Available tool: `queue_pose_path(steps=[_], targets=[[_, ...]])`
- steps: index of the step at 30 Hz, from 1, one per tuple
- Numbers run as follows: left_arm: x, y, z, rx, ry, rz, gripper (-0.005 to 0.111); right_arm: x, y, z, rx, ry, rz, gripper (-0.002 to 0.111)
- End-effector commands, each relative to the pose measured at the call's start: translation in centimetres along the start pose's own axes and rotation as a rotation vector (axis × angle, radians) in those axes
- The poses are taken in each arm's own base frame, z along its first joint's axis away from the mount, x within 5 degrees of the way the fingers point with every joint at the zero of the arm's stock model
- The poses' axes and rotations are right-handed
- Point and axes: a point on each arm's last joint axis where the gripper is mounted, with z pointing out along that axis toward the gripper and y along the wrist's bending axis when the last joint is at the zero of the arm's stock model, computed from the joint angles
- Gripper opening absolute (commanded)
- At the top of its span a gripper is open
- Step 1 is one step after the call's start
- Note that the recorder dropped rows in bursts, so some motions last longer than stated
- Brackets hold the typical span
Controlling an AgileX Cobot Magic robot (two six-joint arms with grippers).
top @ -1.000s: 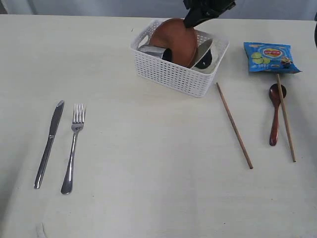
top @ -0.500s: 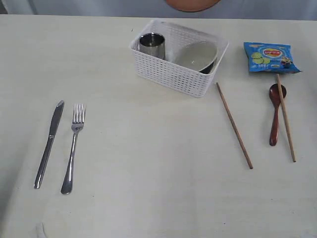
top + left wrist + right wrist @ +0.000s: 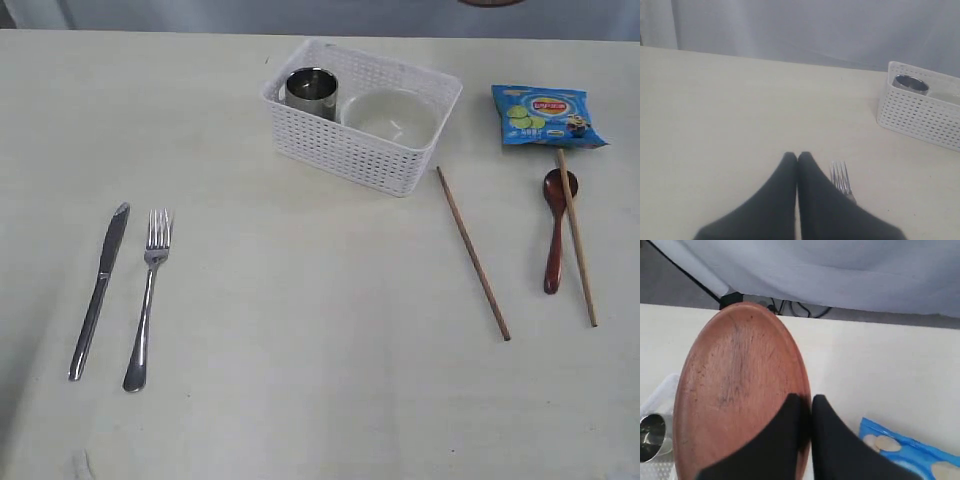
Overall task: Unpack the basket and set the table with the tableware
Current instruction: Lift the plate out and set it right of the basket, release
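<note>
Unpacking approx. half done: steel knife (image 3: 97, 290), steel fork (image 3: 148, 300) at 8 o'clock, wooden chopsticks (image 3: 473, 253), dark red spoon (image 3: 555, 235) at 3; shiny steel cup (image 3: 310, 90), pale grey-white bowl (image 3: 390, 115) sat in white perforated basket (image 3: 340, 150) at 12. Right gripper (image 3: 807, 399) clamped round brown plate (image 3: 730, 385), mostly out of ext. view; left gripper (image 3: 797, 157) pinched together, empty.

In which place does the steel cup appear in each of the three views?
Exterior: cup in the left end of the basket, beside the bowl.
Left wrist: cup in the basket's nearer end, beyond the fork.
Right wrist: cup cut off by the picture's edge, beside the held plate.
Shared landmark: the white basket wall, next to the cup in all three.
</note>
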Motion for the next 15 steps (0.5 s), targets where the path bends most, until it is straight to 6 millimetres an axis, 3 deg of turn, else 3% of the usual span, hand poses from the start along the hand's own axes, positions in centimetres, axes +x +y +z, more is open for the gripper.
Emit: queue_pose_path(steps=[1,8,15], targets=[[0.0,0.0,0.0,0.002,-0.010,-0.003,0.000,1.1,-3.1,2.2,0.022,0.013,0.119,-0.001],[0.0,0.0,0.0,0.002,-0.010,-0.003,0.000,3.4,-6.0,7.2,0.004,0.048,0.228,-0.001],[0.0,0.0,0.0,0.002,-0.010,-0.003,0.000,5.5,-8.0,10.5,0.012,0.083,0.276,-0.001]])
